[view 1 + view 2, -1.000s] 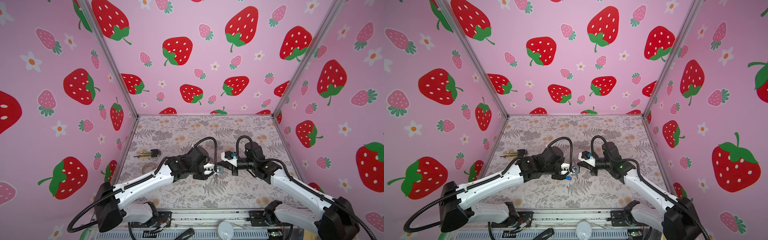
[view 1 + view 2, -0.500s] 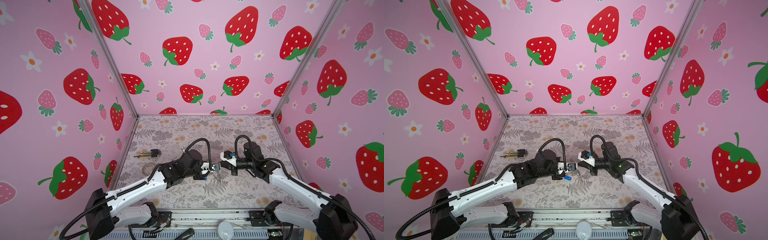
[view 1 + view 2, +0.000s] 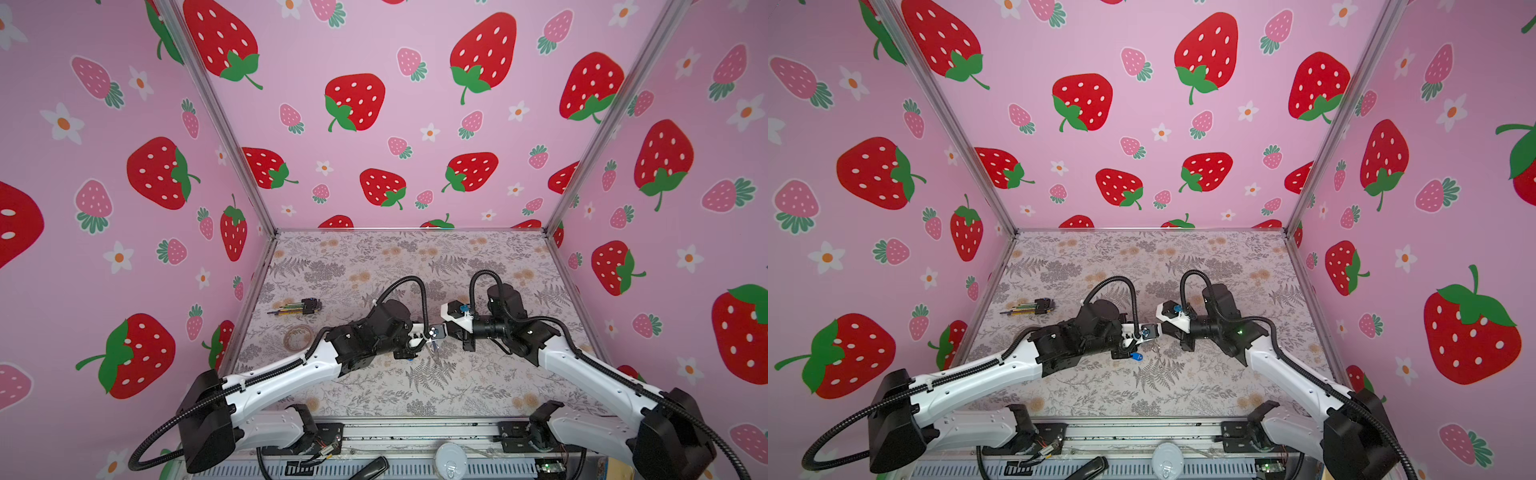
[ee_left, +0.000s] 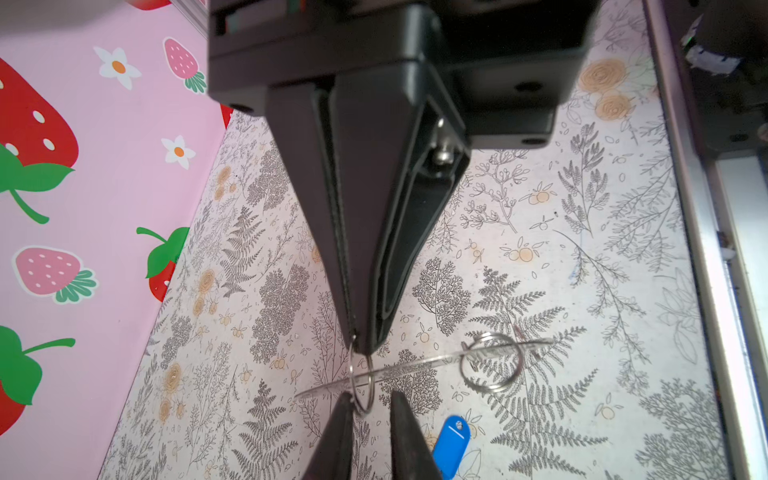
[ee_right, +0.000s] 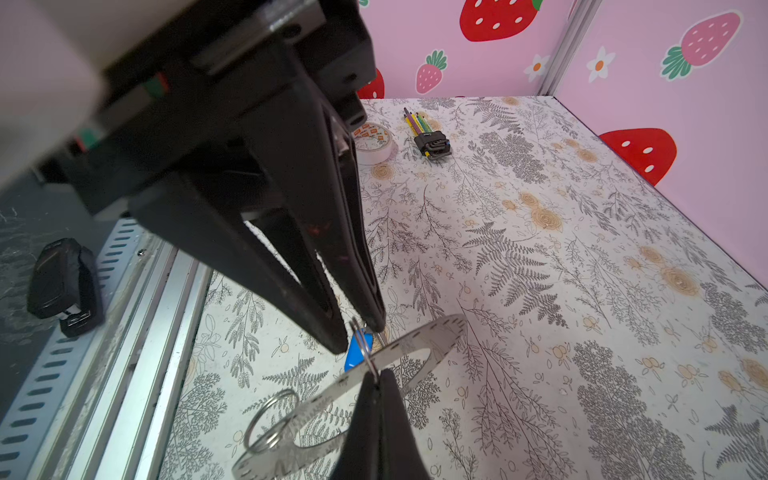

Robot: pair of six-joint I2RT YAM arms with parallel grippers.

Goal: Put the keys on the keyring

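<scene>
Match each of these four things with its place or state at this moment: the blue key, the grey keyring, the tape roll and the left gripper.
Column one:
1. blue key
2. keyring
3. tape roll
4. left gripper

Column two:
A. jaws apart
B. beside the tool bundle
C. lying on the table, held by nothing
D. hanging tilted from a small wire ring pinched by the shut right gripper

Pairs: 1-C, 2-D, 3-B, 4-A
</scene>
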